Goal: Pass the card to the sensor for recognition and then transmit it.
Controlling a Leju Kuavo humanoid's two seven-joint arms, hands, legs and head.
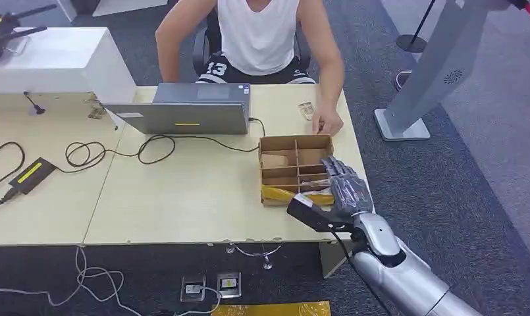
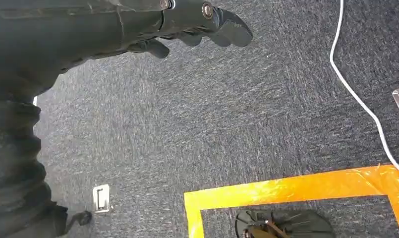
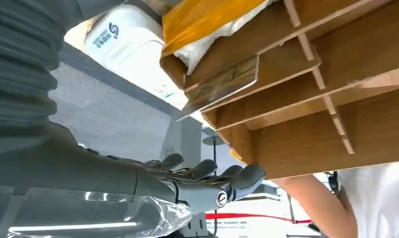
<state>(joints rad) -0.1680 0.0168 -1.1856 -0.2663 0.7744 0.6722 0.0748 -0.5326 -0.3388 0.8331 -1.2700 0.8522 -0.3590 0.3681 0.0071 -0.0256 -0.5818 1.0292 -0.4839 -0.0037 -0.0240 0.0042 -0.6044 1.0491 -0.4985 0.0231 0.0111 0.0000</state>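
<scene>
The right hand hovers at the right side of the box, fingers spread and holding nothing; the card leans in a near compartment of that box, its corner jutting past the wall, apart from the fingers. The left hand hangs over the carpet, fingers loosely apart and empty. The box sits on the surface, a person's hand just beyond it, a laptop farther left.
</scene>
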